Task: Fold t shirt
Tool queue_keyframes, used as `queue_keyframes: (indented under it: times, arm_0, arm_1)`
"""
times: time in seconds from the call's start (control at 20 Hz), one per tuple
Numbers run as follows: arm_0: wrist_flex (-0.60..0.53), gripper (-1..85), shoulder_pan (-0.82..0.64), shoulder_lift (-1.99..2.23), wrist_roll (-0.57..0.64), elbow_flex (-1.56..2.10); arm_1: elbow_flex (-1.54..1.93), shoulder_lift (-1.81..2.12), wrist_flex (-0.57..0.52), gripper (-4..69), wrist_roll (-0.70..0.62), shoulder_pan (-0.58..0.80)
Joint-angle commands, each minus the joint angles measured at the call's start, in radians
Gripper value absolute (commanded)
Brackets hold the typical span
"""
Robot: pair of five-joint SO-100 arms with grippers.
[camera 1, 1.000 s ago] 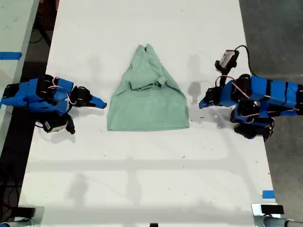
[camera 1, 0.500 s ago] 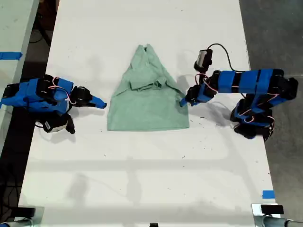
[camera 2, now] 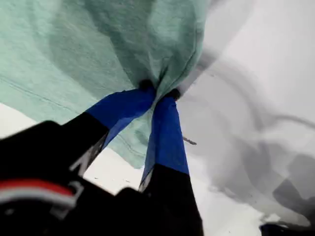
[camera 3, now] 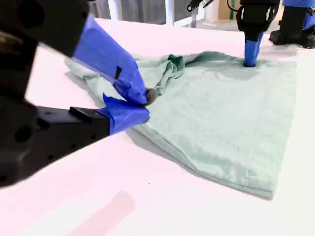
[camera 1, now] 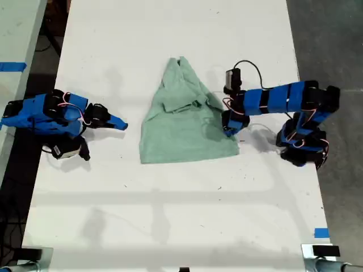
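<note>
My first gripper (camera 2: pixel 160 93) pinches the edge of the pale sage-green, roughly triangular fabric t shirt (camera 1: pixel 184 116) at mid-table. My second gripper (camera 3: pixel 140 105), jaws pressed together, rests apart at the exterior view's left. The white table (camera 1: pixel 170 215) lies bare around the hem.

My first gripper (camera 2: pixel 158 93), blue-taped fingers on a black body, is pinched tight at the end of the blue arm stretched in from the exterior view's right (camera 1: pixel 228 128), while my second gripper (camera 3: pixel 142 105) (camera 1: pixel 120 123) lies low at the exterior view's left, its blue tips nearly closed.
</note>
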Motion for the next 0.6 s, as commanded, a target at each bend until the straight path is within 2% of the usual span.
queue_keyframes:
  times: [0.0,0.25,0.4,0.55]
  arm_0:
    - [0.002,0.0,0.003,0.008,-0.017,0.011]
    - [0.002,0.0,0.003,0.008,-0.017,0.011]
    - [0.002,0.0,0.003,0.008,-0.017,0.011]
    - [0.002,0.0,0.003,0.008,-0.017,0.011]
  arm_1:
    - [-0.158,0.071,0.184,1.9,0.035,-0.003]
    - [-0.6,-0.029,0.319,1.8,-0.038,-0.075]
    - [-0.887,-0.227,0.322,1.8,-0.091,-0.149]
    - [-1.052,-0.42,0.265,1.8,-0.14,-0.187]
